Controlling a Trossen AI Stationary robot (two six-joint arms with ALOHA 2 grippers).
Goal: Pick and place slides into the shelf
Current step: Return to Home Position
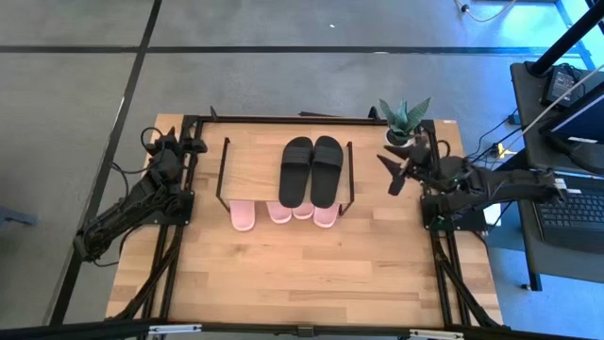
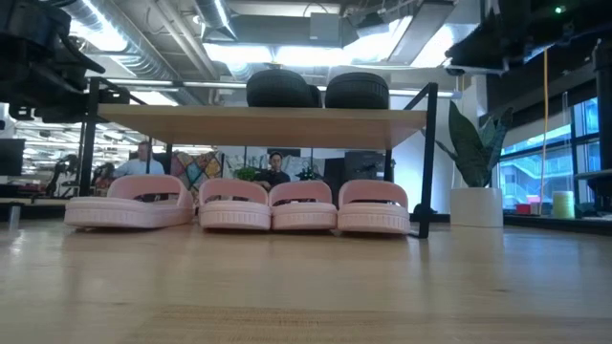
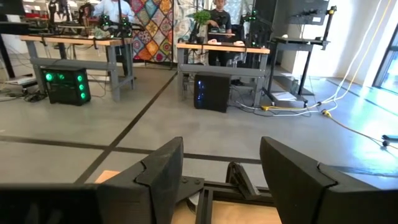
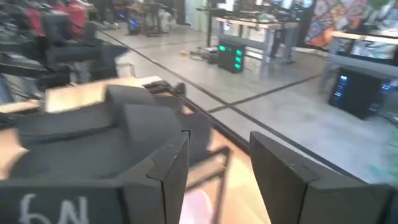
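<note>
The right gripper (image 4: 219, 146) is hanging open with nothing between its fingers, hovering over the surface (image 1: 311, 279) just beside the right end of the shelf (image 1: 253, 162) and pointing toward that end. A potted plant (image 1: 404, 121) is standing close beside it at the surface's far right corner. The shelf is lying to this gripper's left, its long axis running across the surface from one arm to the other, so its nearest wire leg (image 2: 427, 162) is what the fingers are facing. On the top board the black slides (image 1: 296, 172) are sitting side by side toward the right end. Each slide's length is crossing the board. The four pink slides (image 2: 234, 205) are lining up in a row underneath, and their ends are showing past the board's near edge. The left gripper (image 3: 221, 148), also open and empty, is waiting folded at the far left corner, well apart from the shelf. All six slides appear placed; clearing out probably means the right arm, the nearer one, drawing away sideways, clear of leg and plant.
</note>
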